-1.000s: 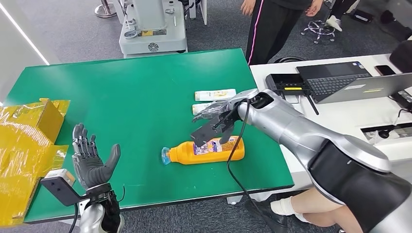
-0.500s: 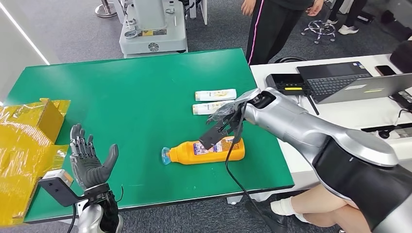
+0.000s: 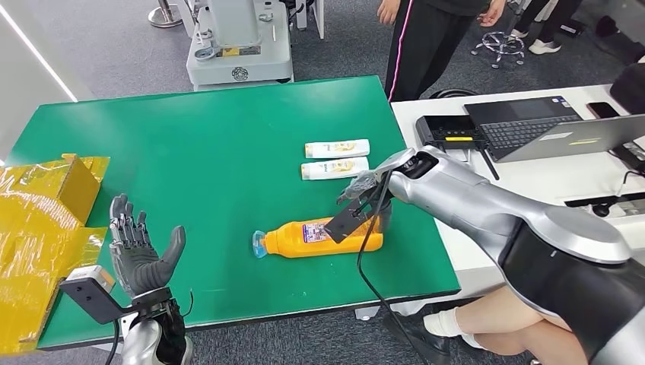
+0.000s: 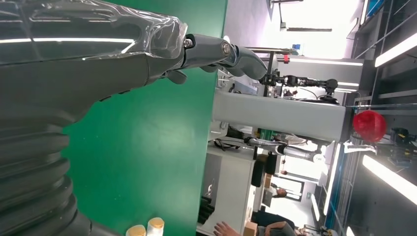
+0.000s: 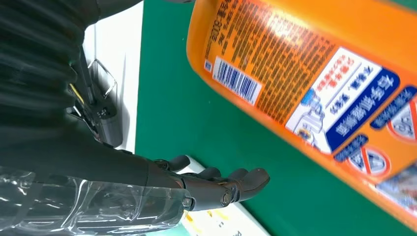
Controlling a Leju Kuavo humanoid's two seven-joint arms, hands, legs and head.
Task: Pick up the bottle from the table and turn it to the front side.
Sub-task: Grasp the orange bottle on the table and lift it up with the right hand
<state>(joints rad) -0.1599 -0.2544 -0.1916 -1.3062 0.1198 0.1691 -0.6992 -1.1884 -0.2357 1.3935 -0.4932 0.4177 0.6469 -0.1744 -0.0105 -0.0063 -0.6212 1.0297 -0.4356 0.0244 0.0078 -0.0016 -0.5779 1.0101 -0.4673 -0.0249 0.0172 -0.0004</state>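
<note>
Since the orange bottle (image 3: 319,237) lies flat on the green desk (image 3: 205,152) just beneath the right hand (image 3: 363,199), nothing is held yet; fingers are spread. Rigid, smooth plastic is judged, prob. slippery, moderately heavy w/ liquid; a grip round the wide mid-body is advised. Barcode and small-print label face up, blue cap away from hand. Left hand (image 3: 141,255) is open, idle, well apart.

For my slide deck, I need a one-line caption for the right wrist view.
Right robot hand, fingers extended, poised beside the orange bottle lying barcode-side up on the green table.
</note>
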